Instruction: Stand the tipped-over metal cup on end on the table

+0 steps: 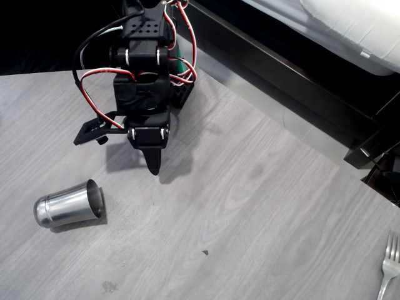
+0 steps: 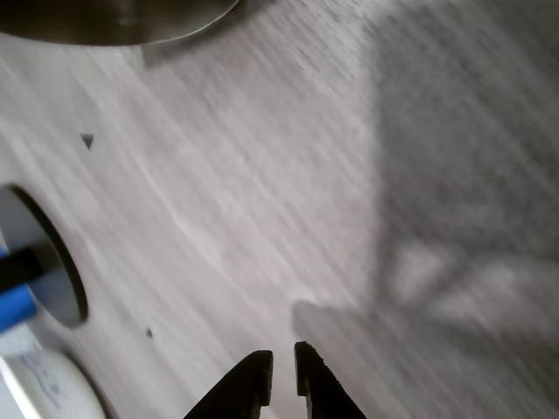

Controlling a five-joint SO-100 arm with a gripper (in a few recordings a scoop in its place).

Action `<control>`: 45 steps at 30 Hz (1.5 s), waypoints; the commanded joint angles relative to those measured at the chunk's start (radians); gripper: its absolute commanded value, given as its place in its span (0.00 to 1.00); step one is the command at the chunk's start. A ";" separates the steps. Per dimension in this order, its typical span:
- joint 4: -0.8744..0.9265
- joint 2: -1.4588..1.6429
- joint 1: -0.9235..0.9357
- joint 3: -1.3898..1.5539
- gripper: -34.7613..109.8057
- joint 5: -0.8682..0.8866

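The metal cup (image 1: 69,205) lies on its side at the left of the grey wood-grain table (image 1: 250,206), its open mouth facing right. My black gripper (image 1: 153,166) hangs above the table up and to the right of the cup, apart from it, its fingers pressed together into one point. In the wrist view the fingertips (image 2: 281,358) stand almost together with nothing between them, over bare table (image 2: 288,192). A blurred strip of the cup (image 2: 113,19) shows at the top left edge.
A silver fork (image 1: 389,269) lies at the table's lower right corner. A black furniture frame (image 1: 281,69) runs beyond the far edge. In the wrist view a grey round disc (image 2: 48,271) with a blue piece (image 2: 13,297) and a white round object (image 2: 39,384) sit at the left edge.
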 commanded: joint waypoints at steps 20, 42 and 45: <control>-0.110 -1.092 0.385 -1.154 0.24 -0.383; 0.103 -1.629 0.709 -1.402 0.46 -0.781; 0.080 -1.698 0.699 -1.402 0.46 -0.784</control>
